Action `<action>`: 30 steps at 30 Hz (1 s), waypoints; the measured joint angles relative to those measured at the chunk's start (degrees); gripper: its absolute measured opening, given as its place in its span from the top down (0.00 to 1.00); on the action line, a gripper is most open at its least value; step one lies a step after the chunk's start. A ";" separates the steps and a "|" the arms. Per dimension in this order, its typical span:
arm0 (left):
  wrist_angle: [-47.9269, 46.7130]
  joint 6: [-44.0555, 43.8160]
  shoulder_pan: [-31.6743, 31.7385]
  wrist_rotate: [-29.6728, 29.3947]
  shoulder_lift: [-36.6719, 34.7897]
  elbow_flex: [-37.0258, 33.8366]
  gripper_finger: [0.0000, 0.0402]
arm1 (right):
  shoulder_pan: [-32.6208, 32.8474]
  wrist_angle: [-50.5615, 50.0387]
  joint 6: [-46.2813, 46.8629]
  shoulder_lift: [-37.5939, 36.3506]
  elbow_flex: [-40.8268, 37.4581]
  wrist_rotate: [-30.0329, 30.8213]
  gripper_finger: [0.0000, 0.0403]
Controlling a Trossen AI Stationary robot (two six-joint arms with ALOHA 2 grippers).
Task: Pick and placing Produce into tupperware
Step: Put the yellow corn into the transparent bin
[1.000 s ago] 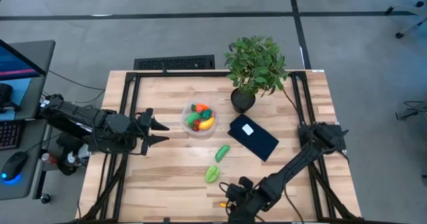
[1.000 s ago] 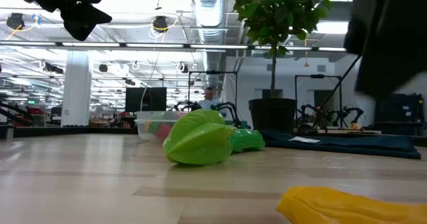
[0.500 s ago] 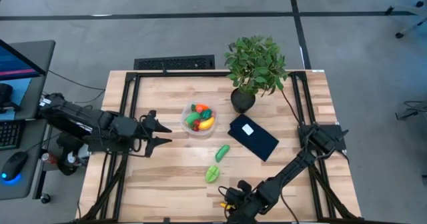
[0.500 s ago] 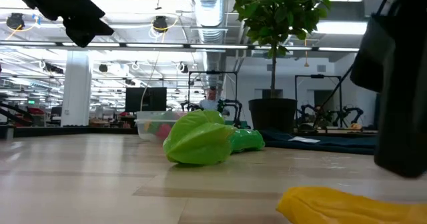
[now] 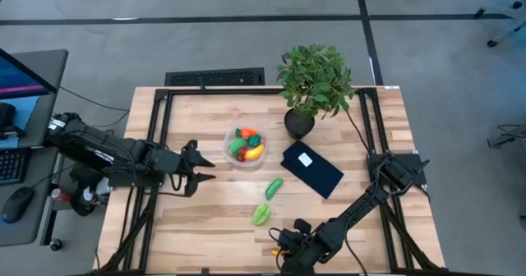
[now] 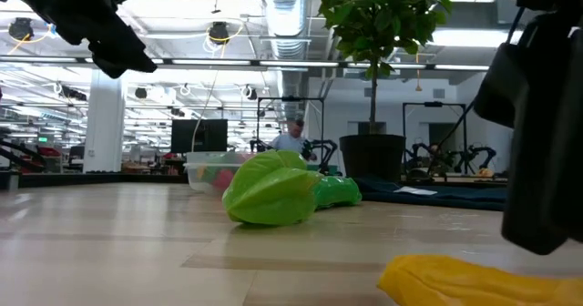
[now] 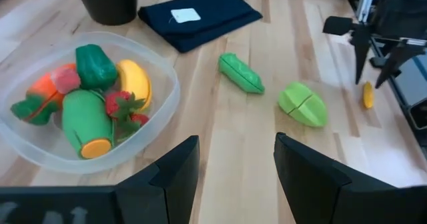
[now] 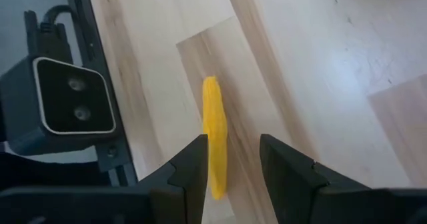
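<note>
Right wrist view shows yellow produce.

Pale wooden plank counter, smooth, satin sheen. Round clear plastic tupperware, glossy. Dark blue folded cloth, matt, white label.

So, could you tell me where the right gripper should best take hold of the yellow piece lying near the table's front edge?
Probably across its narrow middle, coming straight down. The yellow piece lies flat on the table, long and slim, and the right gripper hangs open over it with a finger on either long side.
</note>
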 joint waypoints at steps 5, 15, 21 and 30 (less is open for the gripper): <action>2.16 2.62 -0.01 3.45 -0.08 0.00 0.54 | 0.02 0.02 -1.22 0.00 0.00 0.87 0.68; 7.90 10.32 -0.04 11.97 -0.23 0.00 0.54 | 0.66 1.29 -3.98 0.00 0.00 0.98 0.68; 7.87 10.16 -0.01 11.74 -0.23 0.00 0.54 | 1.56 2.05 -5.53 0.00 0.00 2.84 0.68; 8.18 8.90 -0.01 11.57 -0.23 0.00 0.54 | 1.40 5.72 -4.45 3.29 0.20 1.73 0.68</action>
